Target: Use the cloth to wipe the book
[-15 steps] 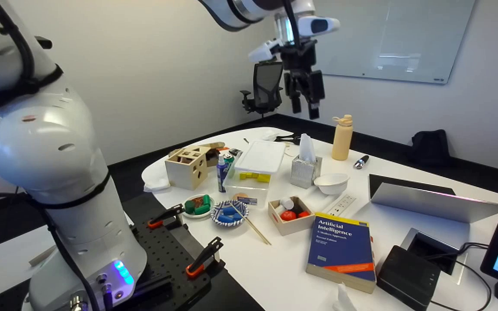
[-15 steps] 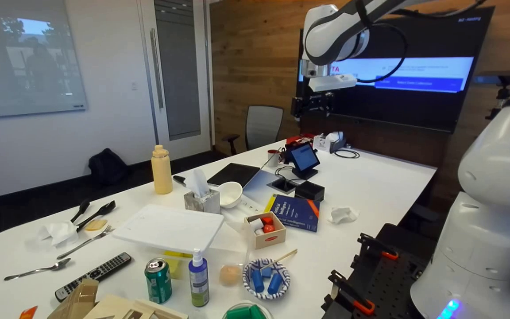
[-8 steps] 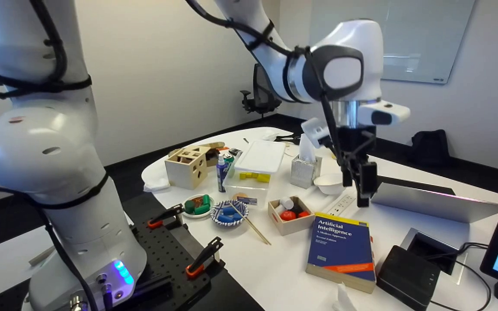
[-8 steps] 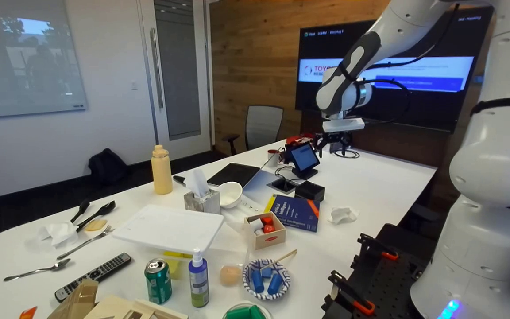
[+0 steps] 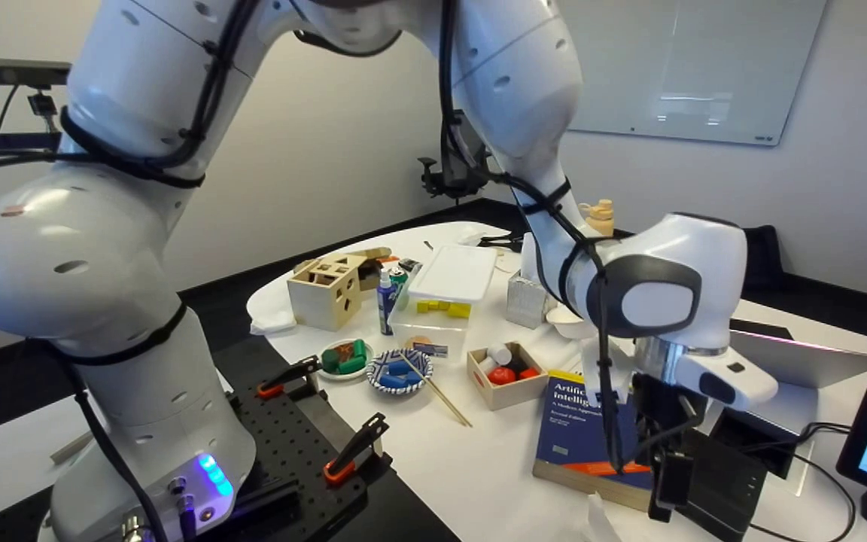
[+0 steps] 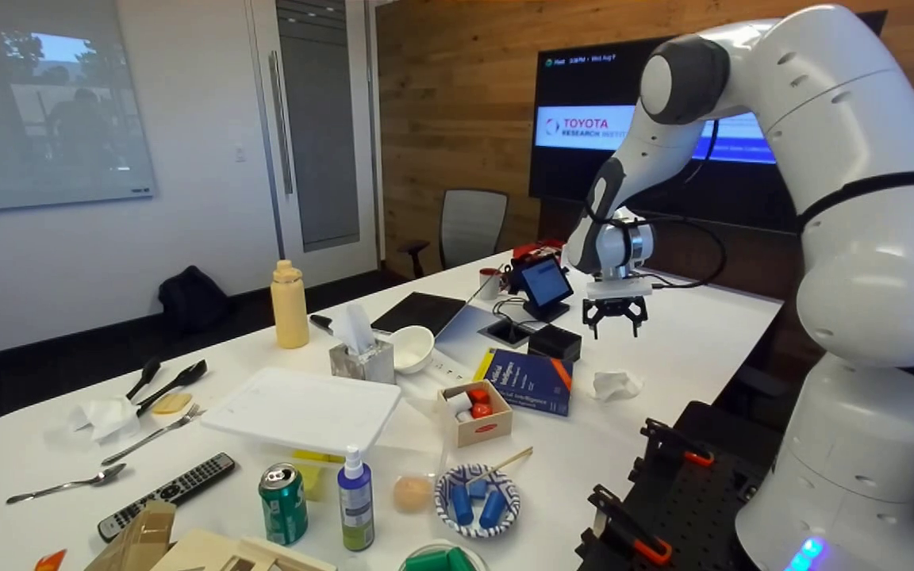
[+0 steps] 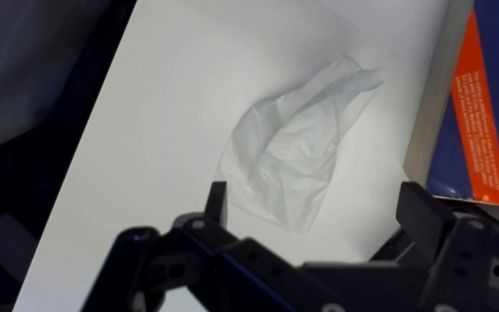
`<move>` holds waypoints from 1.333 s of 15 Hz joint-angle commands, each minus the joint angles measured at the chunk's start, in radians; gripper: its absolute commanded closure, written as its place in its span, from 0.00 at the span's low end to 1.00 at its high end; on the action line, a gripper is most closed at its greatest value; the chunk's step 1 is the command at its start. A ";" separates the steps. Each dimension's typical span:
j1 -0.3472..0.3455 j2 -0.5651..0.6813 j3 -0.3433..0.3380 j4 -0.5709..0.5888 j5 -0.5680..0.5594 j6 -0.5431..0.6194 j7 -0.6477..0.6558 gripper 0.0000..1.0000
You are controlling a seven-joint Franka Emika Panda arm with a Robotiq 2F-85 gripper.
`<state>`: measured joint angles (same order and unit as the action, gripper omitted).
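The cloth is a thin, crumpled white sheet lying on the white table; it shows in both exterior views (image 5: 599,521) (image 6: 616,385) and fills the middle of the wrist view (image 7: 297,147). The book, dark blue with a yellow-orange band, lies flat beside it in both exterior views (image 5: 580,433) (image 6: 528,381); its orange stripe and page edge show at the wrist view's right (image 7: 498,108). My gripper (image 6: 616,329) is open and empty above the table near the cloth. In the wrist view its fingers (image 7: 313,193) are wide apart, with the cloth's near end between them in the picture.
A black box (image 6: 556,342) stands beside the book, with a laptop (image 6: 425,313) and a tablet stand (image 6: 546,285) beyond. A wooden box of blocks (image 5: 505,384) adjoins the book. A patterned bowl (image 6: 477,500) with chopsticks is nearby. The table edge (image 7: 82,125) runs left of the cloth.
The arm has come down from high above the table. In an exterior view the gripper has moved right and down past the book toward the cloth. The cloth and book have not visibly moved.
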<state>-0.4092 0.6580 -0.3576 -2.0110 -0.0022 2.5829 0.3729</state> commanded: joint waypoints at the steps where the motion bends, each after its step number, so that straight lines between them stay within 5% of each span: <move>1: -0.023 0.141 -0.002 0.136 0.078 -0.026 -0.011 0.00; 13: -0.078 0.428 -0.012 0.399 0.155 -0.131 0.002 0.00; 14: -0.080 0.438 -0.011 0.414 0.160 -0.142 0.006 0.25; 15: -0.082 0.444 -0.012 0.425 0.160 -0.144 0.006 0.26; 20: -0.081 0.459 -0.016 0.449 0.159 -0.139 0.004 0.67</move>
<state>-0.4934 1.1047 -0.3622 -1.5932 0.1380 2.4832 0.3768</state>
